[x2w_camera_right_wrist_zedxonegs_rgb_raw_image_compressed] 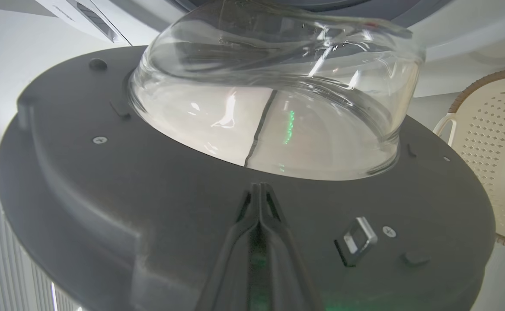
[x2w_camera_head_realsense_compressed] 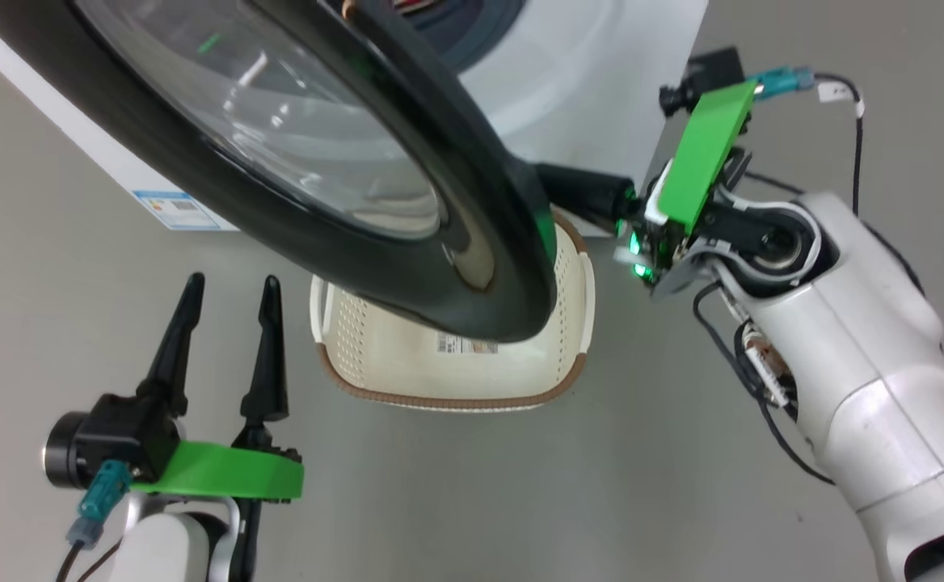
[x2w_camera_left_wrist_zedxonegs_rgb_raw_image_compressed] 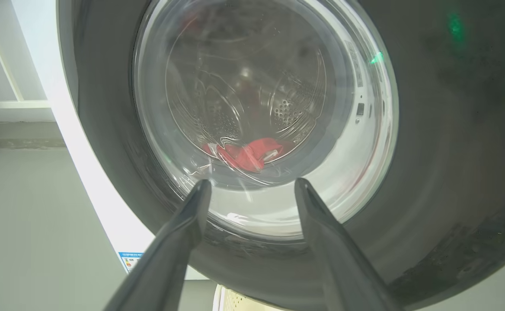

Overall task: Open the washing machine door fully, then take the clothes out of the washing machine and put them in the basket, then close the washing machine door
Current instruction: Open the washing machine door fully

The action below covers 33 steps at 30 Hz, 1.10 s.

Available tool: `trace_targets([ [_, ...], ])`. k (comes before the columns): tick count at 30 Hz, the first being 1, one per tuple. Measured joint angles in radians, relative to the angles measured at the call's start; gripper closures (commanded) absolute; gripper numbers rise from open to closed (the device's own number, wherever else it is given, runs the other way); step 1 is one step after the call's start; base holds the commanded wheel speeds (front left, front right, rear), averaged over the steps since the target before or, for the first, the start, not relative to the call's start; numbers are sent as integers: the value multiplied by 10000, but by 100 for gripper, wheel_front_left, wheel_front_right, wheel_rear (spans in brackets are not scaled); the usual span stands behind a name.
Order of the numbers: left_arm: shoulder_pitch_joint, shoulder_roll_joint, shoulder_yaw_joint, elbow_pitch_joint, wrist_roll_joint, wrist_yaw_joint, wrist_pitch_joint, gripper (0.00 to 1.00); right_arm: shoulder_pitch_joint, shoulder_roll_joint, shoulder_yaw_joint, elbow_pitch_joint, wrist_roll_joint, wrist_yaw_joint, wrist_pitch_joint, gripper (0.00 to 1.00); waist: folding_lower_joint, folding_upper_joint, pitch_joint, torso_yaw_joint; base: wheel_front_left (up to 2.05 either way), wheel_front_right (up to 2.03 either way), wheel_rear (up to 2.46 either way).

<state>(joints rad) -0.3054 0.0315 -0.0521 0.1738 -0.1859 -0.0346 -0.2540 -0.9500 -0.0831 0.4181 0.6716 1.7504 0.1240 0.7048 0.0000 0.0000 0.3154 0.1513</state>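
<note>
So, progress: I judge step one underway. The door is swung partway out, not fully. Nothing is unloaded, and closing comes last.
Washing machine (x2w_camera_head_realsense_compressed: 601,97): white box behind the door, with a label sticker peeking out beside the door's rim.
Washing machine door (x2w_camera_head_realsense_compressed: 512,267): glossy black rim, bulging clear glass bowl, grey inner face with a latch.
Basket (x2w_camera_head_realsense_compressed: 407,372): cream, perforated, brown rim, on the floor under the door's lower edge. What I can see of it holds only a paper label.
Clothes (x2w_camera_left_wrist_zedxonegs_rgb_raw_image_compressed: 246,155): red with white trim, seen through the door's glass, low in the drum.
Right gripper (x2w_camera_right_wrist_zedxonegs_rgb_raw_image_compressed: 259,190): fingers pressed together, tips against the door's inner face.
Left gripper (x2w_camera_head_realsense_compressed: 232,283): fingers spread, holding nothing, facing the door's outer side, apart from it.
</note>
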Motion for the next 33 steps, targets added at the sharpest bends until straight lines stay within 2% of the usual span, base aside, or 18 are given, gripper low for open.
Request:
trace_targets([
  [10,721,4,265,301,2,2,0,0,908,21,658,-151,199,-2,-115,100,0,0,-1090,362,0,0,0],
  [23,1446,50,456,715,207,-27,0,0,1959,54,1801,-272,1147,-4,-639,100,0,0,-2475,813,0,0,0],
  [33,1839,75,230,894,451,-92,0,0,2353,44,2610,-366,1722,-10,-1206,100,-1,0,-3175,1531,0,0,0],
])
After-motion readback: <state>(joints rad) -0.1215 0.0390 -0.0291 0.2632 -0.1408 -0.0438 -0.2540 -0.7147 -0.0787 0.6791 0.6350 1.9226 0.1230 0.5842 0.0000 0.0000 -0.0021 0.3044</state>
